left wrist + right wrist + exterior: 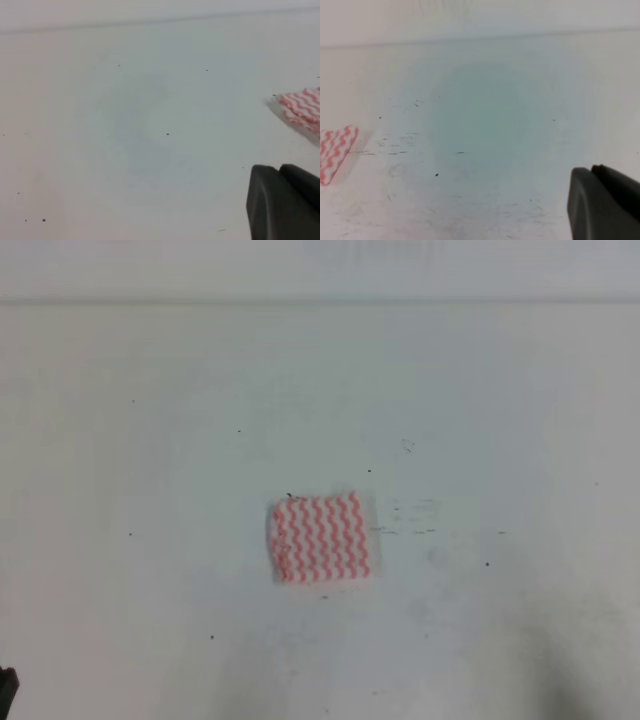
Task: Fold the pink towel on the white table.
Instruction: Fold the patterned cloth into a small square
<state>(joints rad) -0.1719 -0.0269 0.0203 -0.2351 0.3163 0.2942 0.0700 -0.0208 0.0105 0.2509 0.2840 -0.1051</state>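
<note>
Pink towel (320,538) flat, near-square, stripes running top-to-bottom.

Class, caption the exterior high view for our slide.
Small pink towel lying alone mid white table.

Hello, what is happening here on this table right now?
Nothing is being handled at this moment. The towel lies alone near the middle of the table, as a small compact rectangle, so it may already be folded. Neither gripper touches it. Each wrist view shows only a dark part of its own gripper at the lower right corner, the left gripper and the right gripper, both apart from the towel. Whether they are open or shut cannot be told.
</note>
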